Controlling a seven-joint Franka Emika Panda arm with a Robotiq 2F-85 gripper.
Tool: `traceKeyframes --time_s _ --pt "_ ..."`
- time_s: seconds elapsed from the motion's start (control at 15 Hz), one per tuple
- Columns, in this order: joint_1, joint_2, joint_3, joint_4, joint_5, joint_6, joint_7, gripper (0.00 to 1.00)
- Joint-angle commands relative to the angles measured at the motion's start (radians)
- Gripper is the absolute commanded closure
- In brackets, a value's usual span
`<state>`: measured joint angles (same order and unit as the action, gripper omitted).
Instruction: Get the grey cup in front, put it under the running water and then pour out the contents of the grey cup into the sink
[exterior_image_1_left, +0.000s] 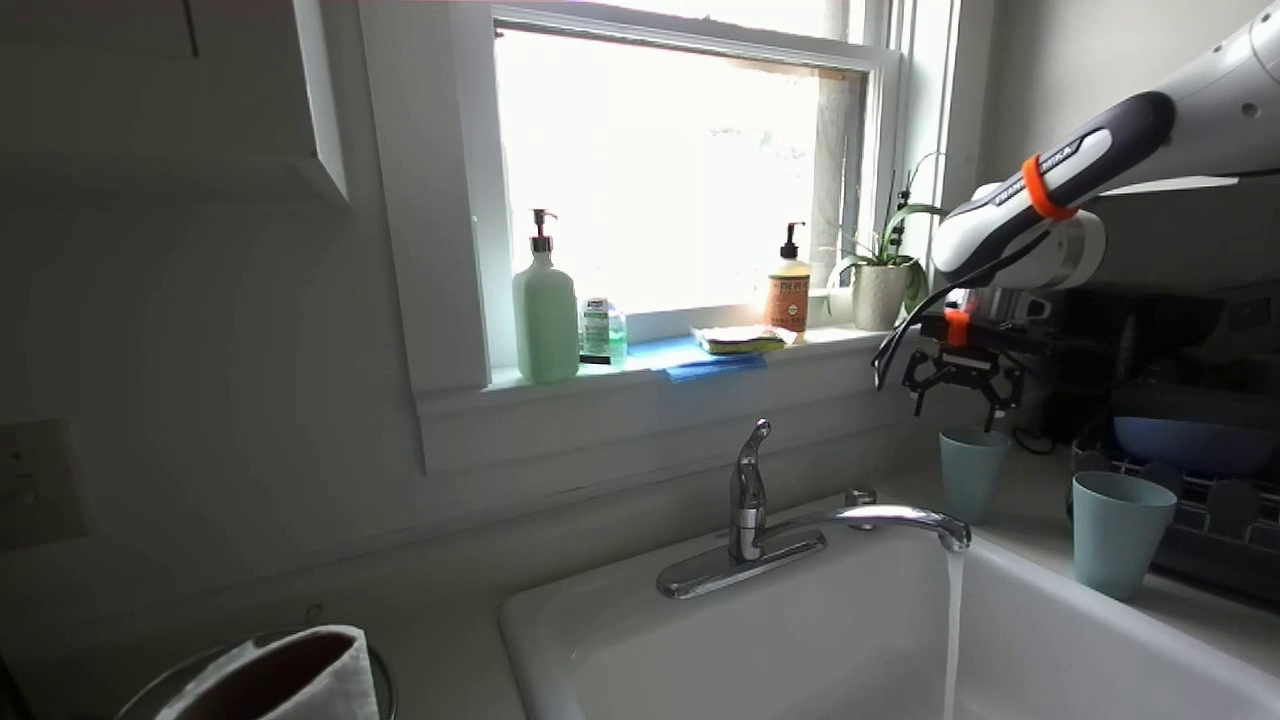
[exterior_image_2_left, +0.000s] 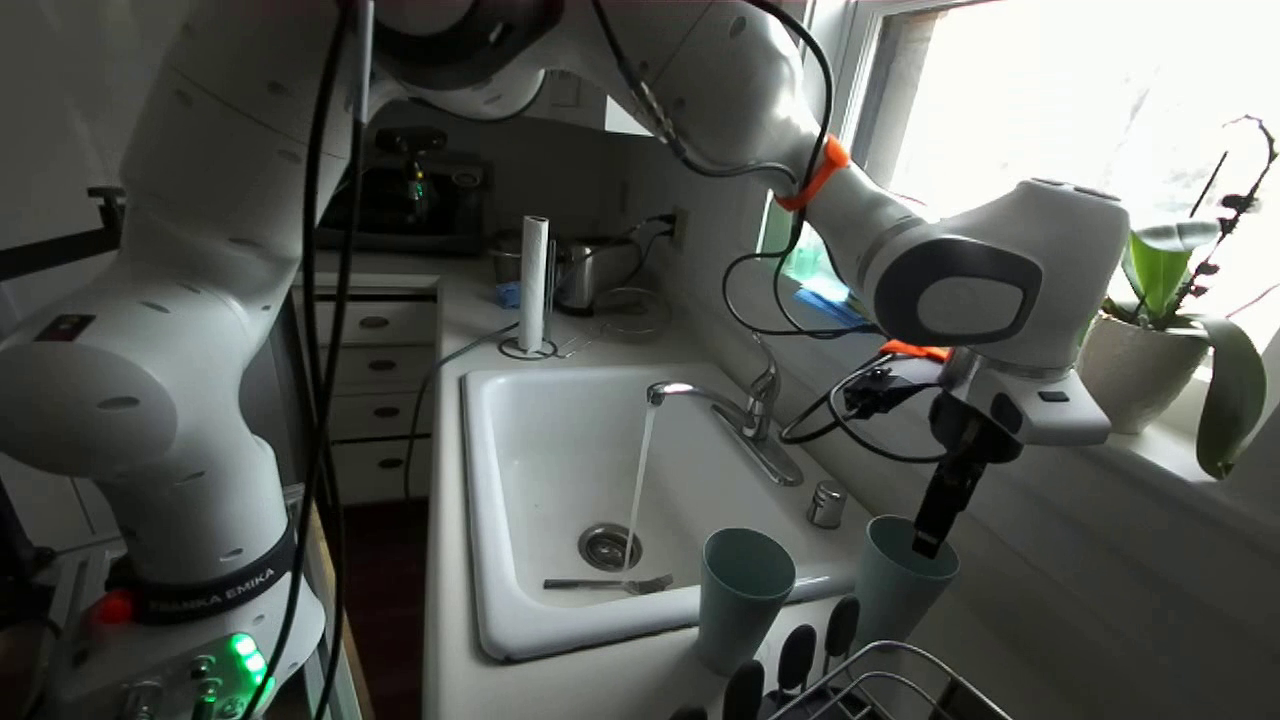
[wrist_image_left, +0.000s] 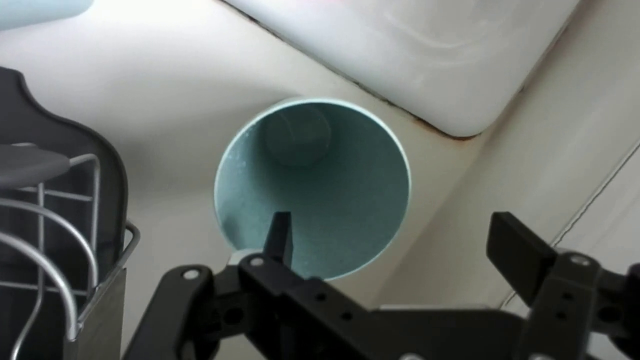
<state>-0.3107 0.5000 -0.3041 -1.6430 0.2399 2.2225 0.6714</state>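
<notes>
The grey cup (exterior_image_1_left: 972, 480) stands upright on the counter beside the sink's corner, near the wall; it also shows in an exterior view (exterior_image_2_left: 900, 600) and from above in the wrist view (wrist_image_left: 320, 180). My gripper (exterior_image_1_left: 953, 415) is open and empty just above it. In the wrist view the gripper (wrist_image_left: 392, 217) has one finger over the cup's opening and the other outside its rim. Whether a fingertip is below the rim I cannot tell. The running water (exterior_image_2_left: 640, 480) falls from the faucet (exterior_image_2_left: 690, 392) into the white sink (exterior_image_2_left: 540, 440), in both exterior views.
A paler tumbler (exterior_image_1_left: 1120, 540) stands on the counter by the sink edge. A dish rack (exterior_image_2_left: 890, 670) is close to both cups; its wires (wrist_image_left: 50, 250) show in the wrist view. A fork (exterior_image_2_left: 610, 584) lies in the sink. A potted plant (exterior_image_1_left: 880, 295) and soap bottles line the sill.
</notes>
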Motion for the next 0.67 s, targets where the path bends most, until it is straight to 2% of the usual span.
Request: traceKeyframes --time_s 0.0,0.13,0.2,0.6 --pt "-0.024 0.08 0.013 0.108 0.04 -0.052 0.037 0.04" --pt "-0.027 0.105 0.012 0.137 0.036 -0.063 0.042 0.18" --pt "-0.029 0.115 0.013 0.148 0.036 -0.069 0.045 0.31" --pt "-0.039 0.152 0.014 0.198 0.03 -0.117 0.049 0.73"
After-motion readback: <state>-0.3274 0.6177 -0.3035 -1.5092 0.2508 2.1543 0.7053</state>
